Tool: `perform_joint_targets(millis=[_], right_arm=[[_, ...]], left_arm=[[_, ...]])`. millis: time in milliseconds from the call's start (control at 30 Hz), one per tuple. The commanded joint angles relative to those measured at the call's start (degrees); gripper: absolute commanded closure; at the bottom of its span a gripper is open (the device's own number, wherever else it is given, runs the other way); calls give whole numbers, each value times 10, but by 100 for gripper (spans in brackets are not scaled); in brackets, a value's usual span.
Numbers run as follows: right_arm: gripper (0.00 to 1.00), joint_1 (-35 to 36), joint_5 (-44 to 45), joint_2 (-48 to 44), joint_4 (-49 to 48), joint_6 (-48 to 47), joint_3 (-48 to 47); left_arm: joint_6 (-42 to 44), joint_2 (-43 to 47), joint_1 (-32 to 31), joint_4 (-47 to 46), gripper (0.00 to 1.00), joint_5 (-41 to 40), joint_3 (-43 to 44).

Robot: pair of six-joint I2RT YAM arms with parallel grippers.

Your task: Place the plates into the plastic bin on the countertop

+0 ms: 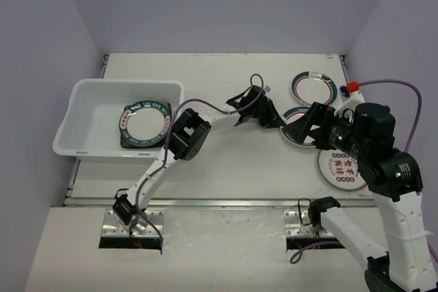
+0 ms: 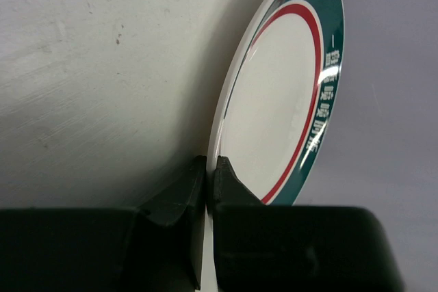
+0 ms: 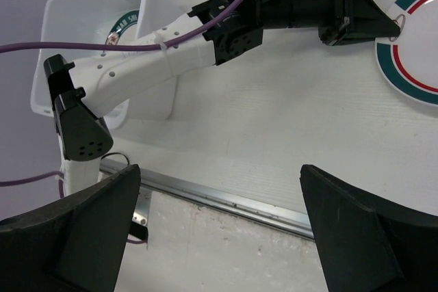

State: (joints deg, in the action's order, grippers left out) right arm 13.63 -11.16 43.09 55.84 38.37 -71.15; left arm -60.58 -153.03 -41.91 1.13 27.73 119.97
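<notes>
Left side of the table point(image 1: 226, 169): the plastic bin point(image 1: 96, 111) stands well left of the other plates. Inside it lies a square black plate point(image 1: 127, 143). A round white plate with a dark rim band, the binned round plate point(image 1: 145, 124), rests on top of it.

Centre: the left arm reaches from its base at the near edge, past the bin's right wall, toward the plates on the right. The left claw point(image 2: 211, 167) is closed down to a narrow slit. Its two fingers pinch the rim of the banded plate point(image 2: 280, 100), a round white plate with a teal band and a red ring. This plate is not clear of the table. It sits right of centre, well apart from the bin.

Right side: the right claw point(image 3: 220, 169) stands fully spread and has hold of nothing. It hangs above the table, just beside the banded plate and partly covering it from overhead. A second teal-rimmed plate, the far plate point(image 1: 313, 88), lies flat beyond the banded plate. The character plate point(image 1: 342, 165), white with red characters, lies flat nearer the arm bases, partly under the right arm. All three right-hand plates are outside the bin. A metal rail point(image 1: 226, 202) runs along the table's near edge.
</notes>
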Motion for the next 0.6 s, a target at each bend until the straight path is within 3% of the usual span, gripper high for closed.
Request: perform_joint_targets(millis=[0,133,233,400,567], right_arm=[[1,-1,-3,0,-6,-12,8],[1,-1,-6,6,-8,-12,11],[1,-1,-11,12,-24,-11,20],[1,-1,-21,32,-57,-6,32],[1,-1,-30,64,-107,4,46]], left_arm=[[32,-12,5,1,100,10,-2],[92,100,8,-2,100,-3,-75],[163,274,15,33,100,-58,-161],[218,476,44,126,100,-153,-192],[175,660,180,308,100,-281,-281]])
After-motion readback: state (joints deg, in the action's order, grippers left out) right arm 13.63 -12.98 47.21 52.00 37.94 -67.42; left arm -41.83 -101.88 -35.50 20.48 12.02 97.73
